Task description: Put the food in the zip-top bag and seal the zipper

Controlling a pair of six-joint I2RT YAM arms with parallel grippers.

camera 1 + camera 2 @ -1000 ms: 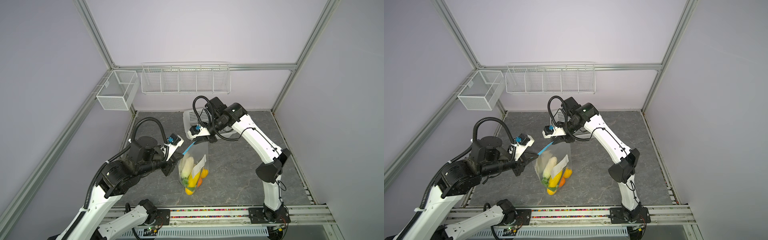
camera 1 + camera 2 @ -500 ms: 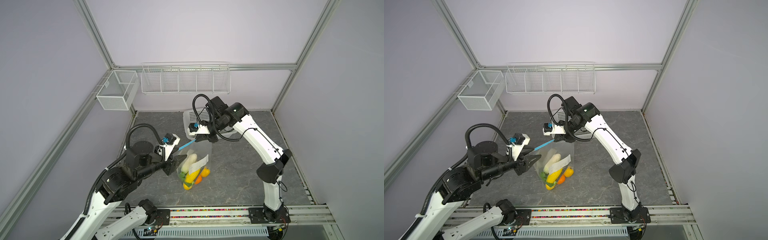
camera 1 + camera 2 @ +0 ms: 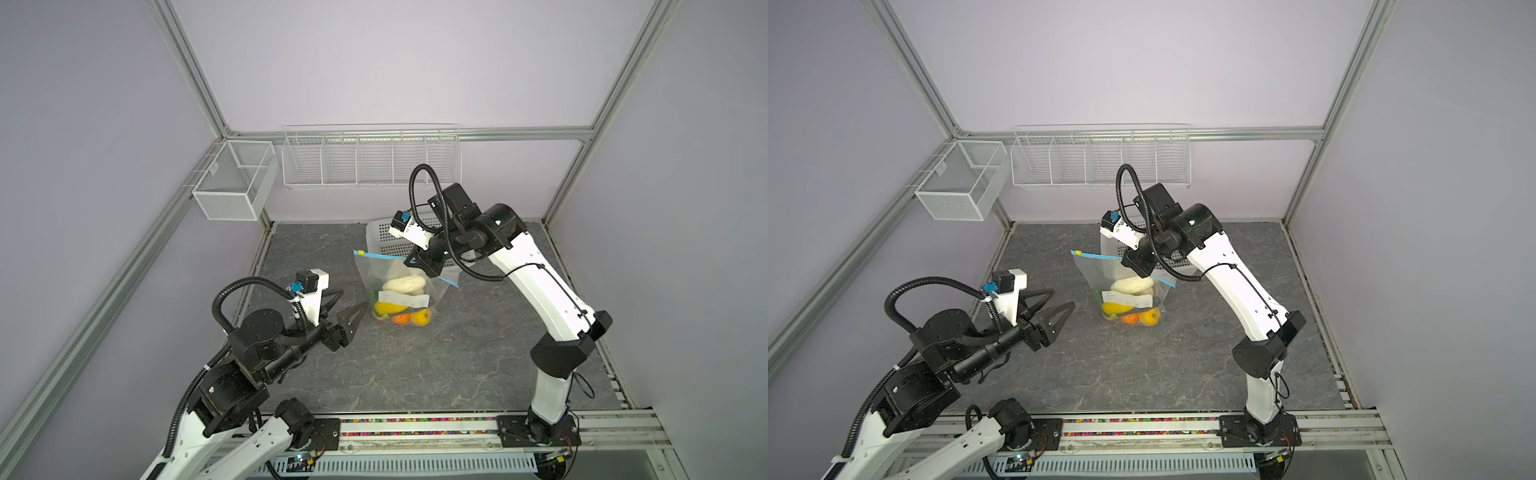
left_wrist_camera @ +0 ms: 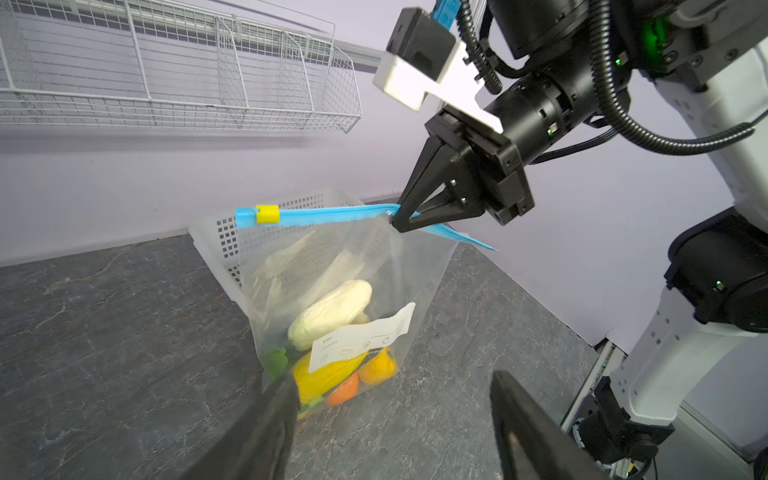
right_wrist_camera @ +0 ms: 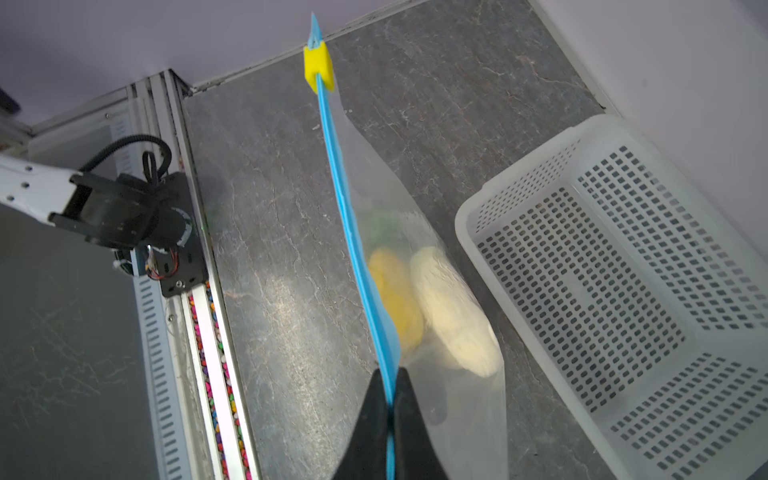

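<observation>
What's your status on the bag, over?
Right gripper shut on the zipper, holding the bag up. Left gripper open, clear of it. Food inside, yellow slider at the zipper's far end. Basket behind, not blocking.

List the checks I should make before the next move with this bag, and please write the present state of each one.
1. The right claw is shut on the zipper: ok.
2. The left claw is open and apart from the zip-top bag: ok.
3. The yellow slider sits at the zipper end far from the right claw: ok.
4. The zipper is sealed along its whole length: cannot tell; the part at and past the right claw is not clear.
5. The food is inside the zip-top bag, low in it: ok.
</observation>
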